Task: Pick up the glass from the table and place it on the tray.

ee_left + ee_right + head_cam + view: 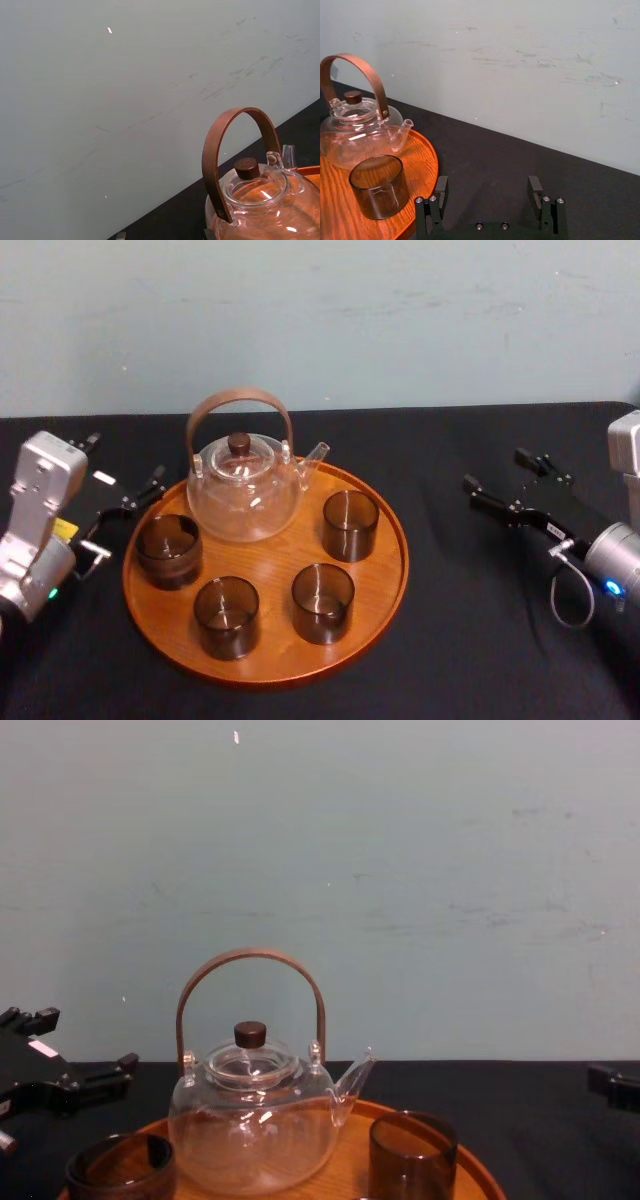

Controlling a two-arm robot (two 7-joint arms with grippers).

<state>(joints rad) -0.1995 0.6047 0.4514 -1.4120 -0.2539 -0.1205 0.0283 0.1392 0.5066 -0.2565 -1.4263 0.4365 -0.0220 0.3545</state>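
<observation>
Two grippers flank the work, both spread wide and gripping nothing. The left gripper (123, 462) hangs low over the black tablecloth (470, 640), just off the left rim of the tray (385, 570). Its fingers are parted, and it is close to the left glass (168, 548), though from here it seems clear of it. The right gripper (503, 472) sits well off to the right of the tray, its fingers just as far apart, with bare cloth between them. The tray lies between the two arms, round, orange-brown wood with a low raised rim, and all the glassware stands on it. The left glass is upright by the left rim. The front-left glass (227, 615) and front-right glass (322, 602) stand side by side near the front edge. The right glass (350, 525) is farther back, just beside the teapot's spout. All four are short, smoky and straight-walled, and all look empty. The teapot (245, 490) takes the back of the tray. It is clear glass, its lid on with a dark knob and its brown hoop handle upright, and it looks empty too.
</observation>
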